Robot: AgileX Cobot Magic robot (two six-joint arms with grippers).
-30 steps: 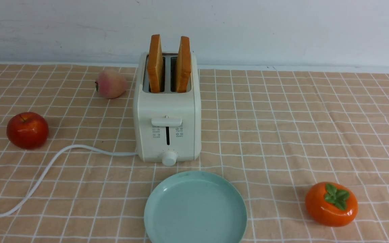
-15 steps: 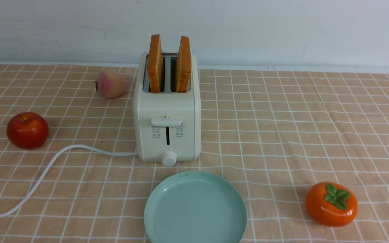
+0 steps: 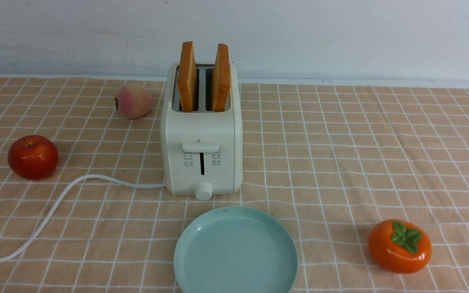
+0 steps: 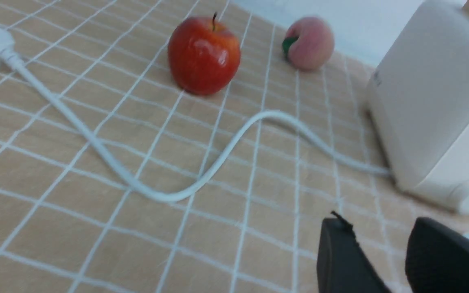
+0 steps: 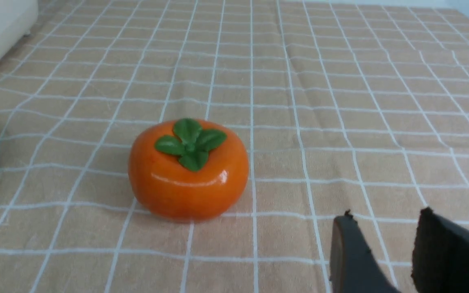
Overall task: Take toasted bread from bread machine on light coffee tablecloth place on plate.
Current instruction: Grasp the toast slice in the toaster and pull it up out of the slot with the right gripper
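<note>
Toasted bread [image 3: 187, 75]: two slices on edge in the slots of the bread machine [image 3: 202, 150], upper centre of the front view. Their top halves stand clear of the housing. The plate [image 3: 235, 252] sits bare at lower centre, just in front of the machine, on the tablecloth [image 3: 340, 142].

Handling, as we judge it:
- Light, dry and stiff enough to lift by one end.
- Brittle, so a hard squeeze would likely dent or crumble it.
- The crust looks the firmest part.

We would take hold on the exposed upper part, pads across the two flat faces. We would then draw straight up so the slice does not bind in its slot. The gap between the slices is narrow, and one finger has to pass down it.

Arms: neither shows in the front view.
- Left end effector [image 4: 385, 260]: fingers apart, nothing between them. It is low over the cloth, near the cord [image 4: 218, 158].
- Right end effector [image 5: 393, 256]: likewise apart and empty, low over the cloth near the persimmon [image 5: 188, 169].

Both are well apart from the bread and not yet up at slot level.
</note>
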